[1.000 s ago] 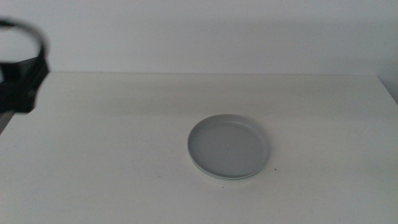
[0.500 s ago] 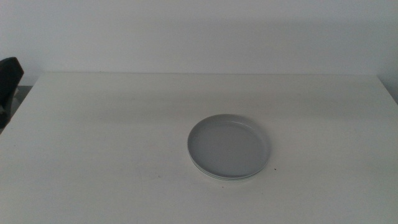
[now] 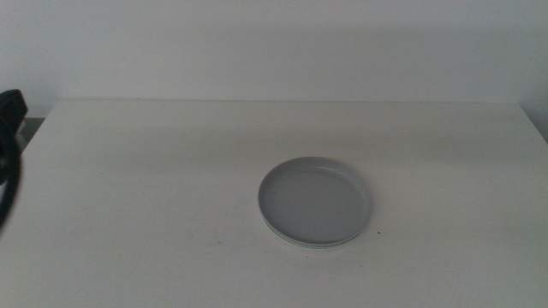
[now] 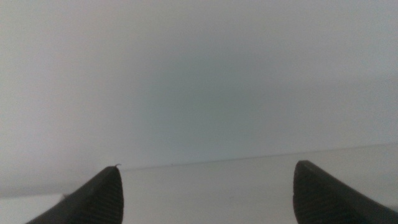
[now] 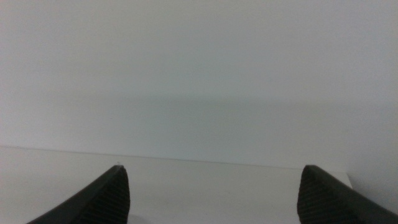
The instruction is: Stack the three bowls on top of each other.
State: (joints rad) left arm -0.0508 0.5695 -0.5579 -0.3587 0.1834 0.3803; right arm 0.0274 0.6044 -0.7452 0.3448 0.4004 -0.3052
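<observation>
At far left, part of the left arm (image 3: 8, 145) shows beside the white surface (image 3: 154, 214). Right of centre, the grey-blue bowl (image 3: 315, 201) tops the stacked bowls. Left hand (image 4: 205, 193) and right hand (image 5: 211, 193) gape wide, holding nothing.
</observation>
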